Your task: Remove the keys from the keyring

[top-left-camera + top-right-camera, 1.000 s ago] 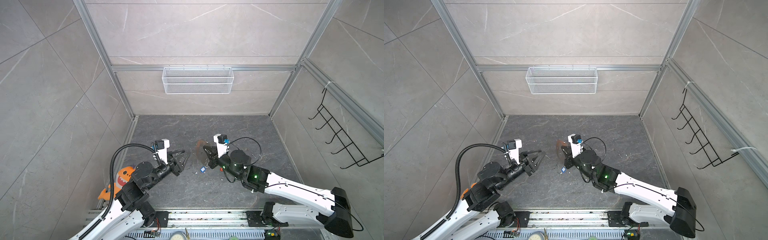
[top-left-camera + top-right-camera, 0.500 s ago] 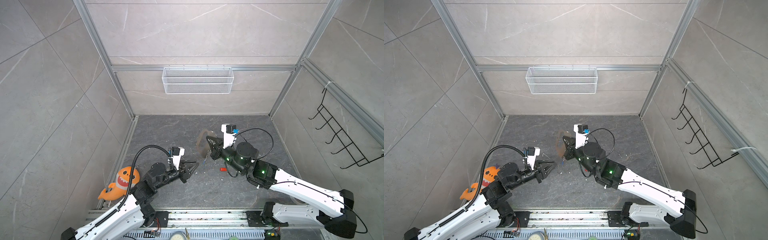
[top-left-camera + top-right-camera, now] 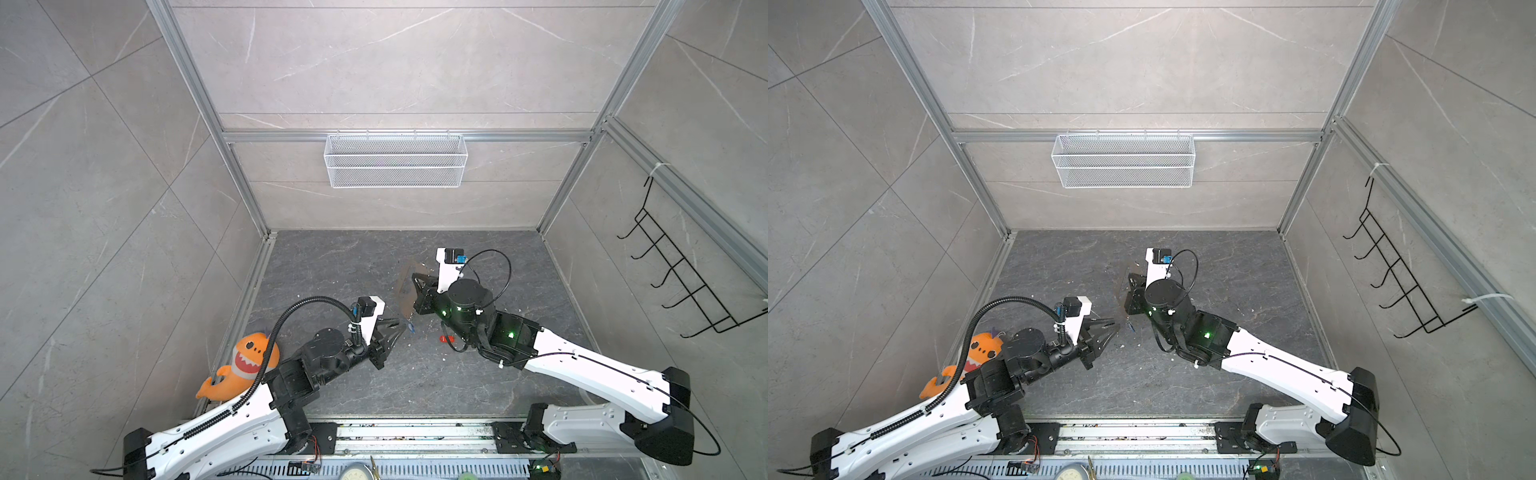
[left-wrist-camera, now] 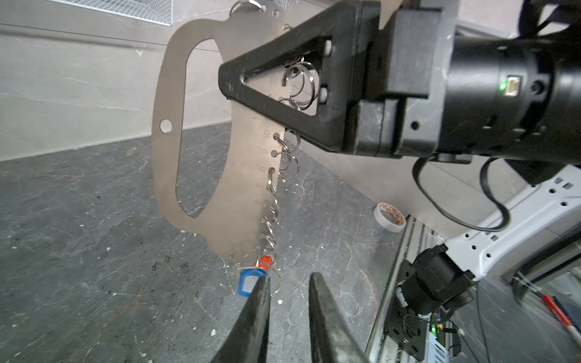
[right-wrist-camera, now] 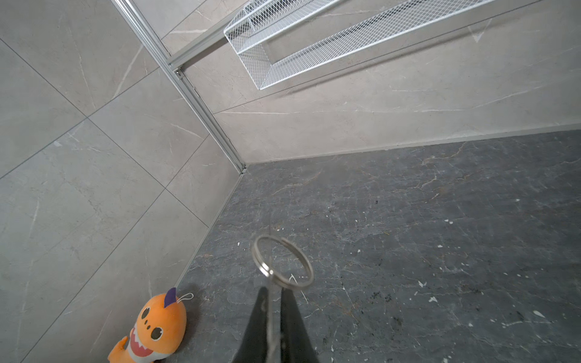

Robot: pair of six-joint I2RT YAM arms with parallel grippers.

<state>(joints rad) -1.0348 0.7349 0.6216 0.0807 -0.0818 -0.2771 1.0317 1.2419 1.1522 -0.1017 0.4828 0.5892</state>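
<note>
Keyring [image 4: 242, 201] dull grey, its chain [image 4: 272, 204] silver. Blue tag [image 4: 246, 284] with white label; red tag [image 4: 266, 261]. Floor [image 4: 78, 251] dark grey, pale-veined.

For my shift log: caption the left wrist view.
Right gripper clamps the grey keyring plate; left gripper, jaws parted, at the hanging blue-tagged key.

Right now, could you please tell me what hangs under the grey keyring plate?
The blue-tagged key hangs below the keyring; one of the left gripper fingers covers part of the blue tag.
</note>
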